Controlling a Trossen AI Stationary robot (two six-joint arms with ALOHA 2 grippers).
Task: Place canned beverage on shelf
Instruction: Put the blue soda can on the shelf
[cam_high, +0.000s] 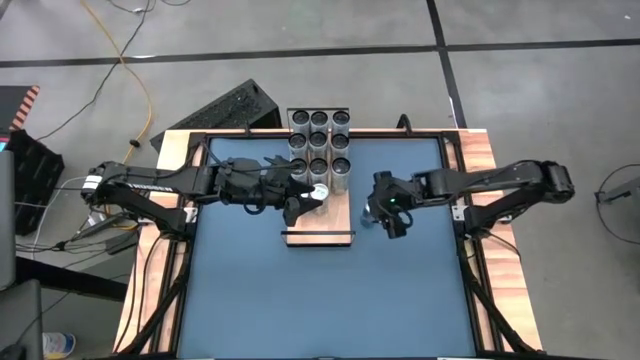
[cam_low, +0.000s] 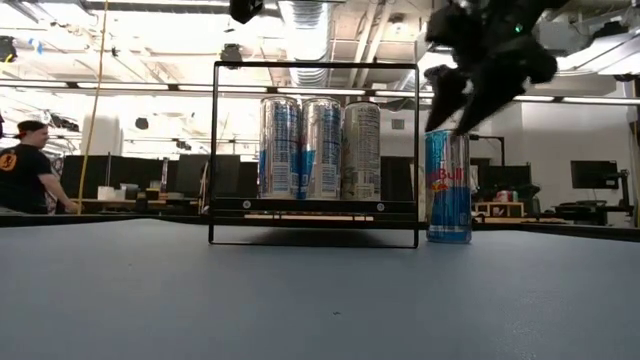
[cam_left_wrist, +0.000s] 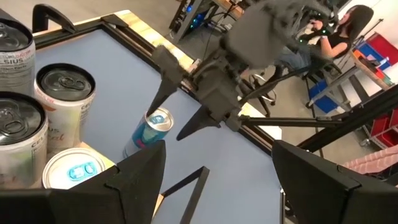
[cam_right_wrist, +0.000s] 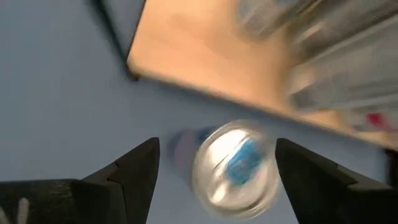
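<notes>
**Blue can upright beside shelf, both grippers spread wide, neither gripping**

At left of the high view: left arm reaching in from the frame's left edge, stretched rightward across the blue table (cam_high: 300, 300). Left gripper (cam_high: 298, 205) poised at the shelf's left side, over a can with a white-and-blue top (cam_high: 319, 192); fingers (cam_left_wrist: 140, 174) spread wide, holding nothing.

At centre: shelf (cam_high: 330, 218), a light-wood board with its long axis running from upper to lower frame, thin black rail (cam_high: 319, 234) across its near end. Upper half packed with cans in rows of three (cam_high: 319, 140), all upright, tops to the overhead camera. From table height: same shelf as a black wire frame (cam_low: 314, 150) with three tall cans (cam_low: 320, 148) side by side, two silver-blue and one pale. In the left wrist view, partial lettering "LSIUS" readable on one pale can (cam_left_wrist: 15, 53).

Just right of the shelf, on the table and not on the board: blue-and-silver canned beverage (cam_low: 447, 186), upright, long axis vertical, "Bull" legible with a red-and-yellow emblem.

At right: right arm entering from the frame's right edge, bent back toward centre. Right gripper (cam_high: 385, 215) directly above the canned beverage, pointing down; fingers (cam_right_wrist: 134, 171) wide apart, straddling the can's silver top in the right wrist view, no contact evident, nothing held.

Far left of the low view: a person in a dark shirt (cam_low: 25, 165) beyond the table.
</notes>
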